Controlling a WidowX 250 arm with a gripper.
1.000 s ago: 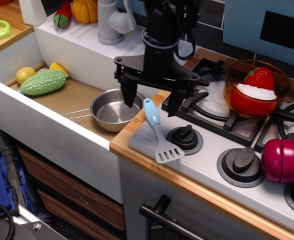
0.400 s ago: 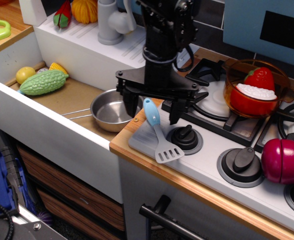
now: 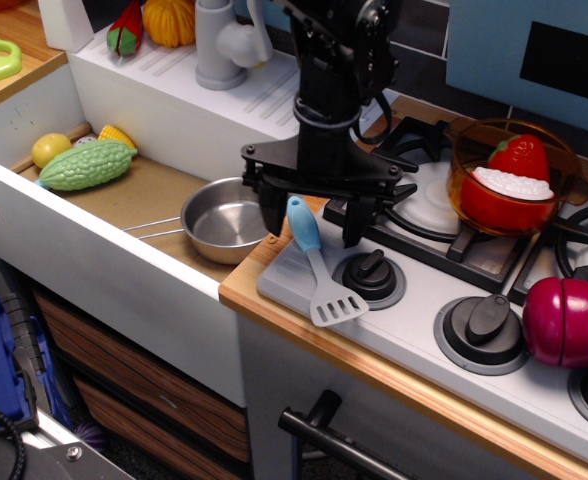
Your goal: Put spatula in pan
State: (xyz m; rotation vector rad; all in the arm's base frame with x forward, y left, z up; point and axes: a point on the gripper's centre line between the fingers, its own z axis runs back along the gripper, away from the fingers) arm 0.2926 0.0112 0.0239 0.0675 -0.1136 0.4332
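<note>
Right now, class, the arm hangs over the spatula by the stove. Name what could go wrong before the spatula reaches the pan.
1. The open gripper straddles only the top of the spatula handle, so the heavier blade end may swing or slip out.
2. One finger hangs close to the stove knob and the burner grate; descending may snag them.
3. The pan sits lower, in the sink, near the counter edge; the spatula could catch its rim.

Spatula (image 3: 316,262) flat beside steel pan (image 3: 224,221)
</note>
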